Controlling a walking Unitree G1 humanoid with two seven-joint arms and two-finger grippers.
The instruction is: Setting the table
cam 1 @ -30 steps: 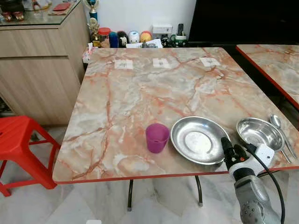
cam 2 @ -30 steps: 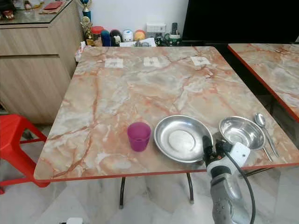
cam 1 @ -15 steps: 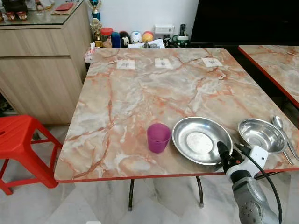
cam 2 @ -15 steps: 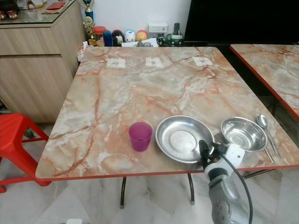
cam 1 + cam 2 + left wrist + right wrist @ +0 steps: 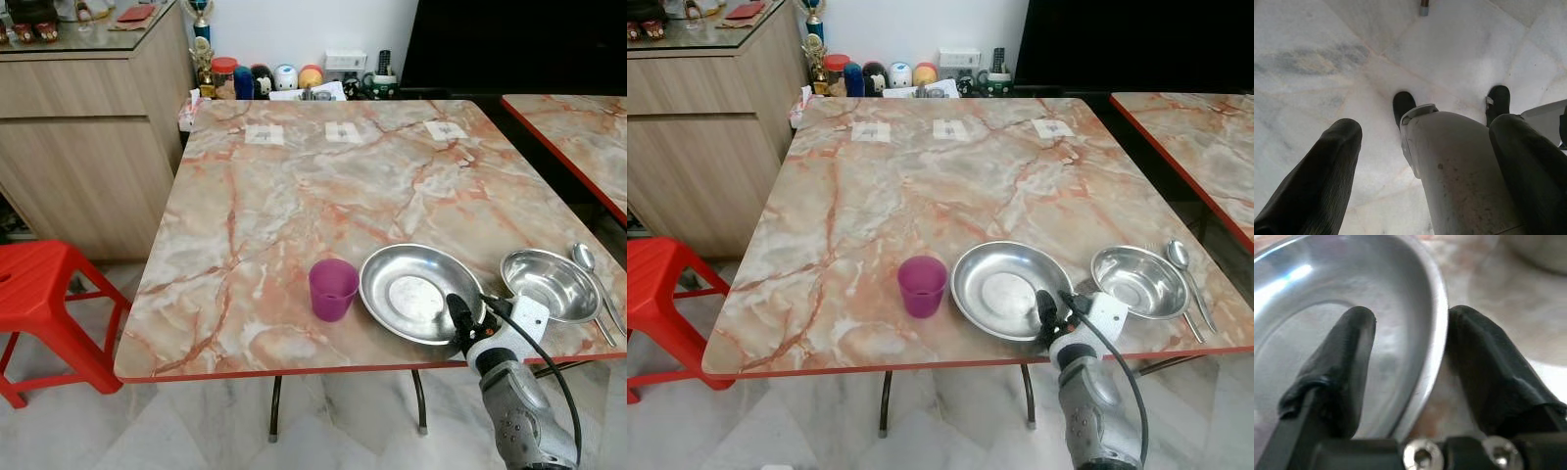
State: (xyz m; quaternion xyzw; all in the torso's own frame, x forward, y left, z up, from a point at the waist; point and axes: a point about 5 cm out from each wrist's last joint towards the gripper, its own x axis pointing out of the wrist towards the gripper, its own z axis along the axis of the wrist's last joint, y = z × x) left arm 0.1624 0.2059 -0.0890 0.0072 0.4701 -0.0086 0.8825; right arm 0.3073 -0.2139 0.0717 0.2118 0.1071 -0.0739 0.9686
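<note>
A steel plate (image 5: 416,292) lies near the front edge of the marble table (image 5: 294,186), with a purple cup (image 5: 332,289) just left of it. To its right stand a steel bowl (image 5: 549,284) and a spoon (image 5: 585,257). My right gripper (image 5: 460,318) is at the plate's near right rim. In the right wrist view the gripper (image 5: 1410,316) is open, one finger inside the plate (image 5: 1312,318), the other outside, and the rim runs between them. My left gripper (image 5: 1427,127) hangs open over the floor.
A red stool (image 5: 39,294) stands left of the table, beside a wooden cabinet (image 5: 88,127). A second marble table (image 5: 578,127) is at the right. Small jars and toys (image 5: 284,78) line the wall behind the far edge.
My right gripper has moved down a little at the plate's right rim. Plate, cup, bowl and spoon have not moved.
</note>
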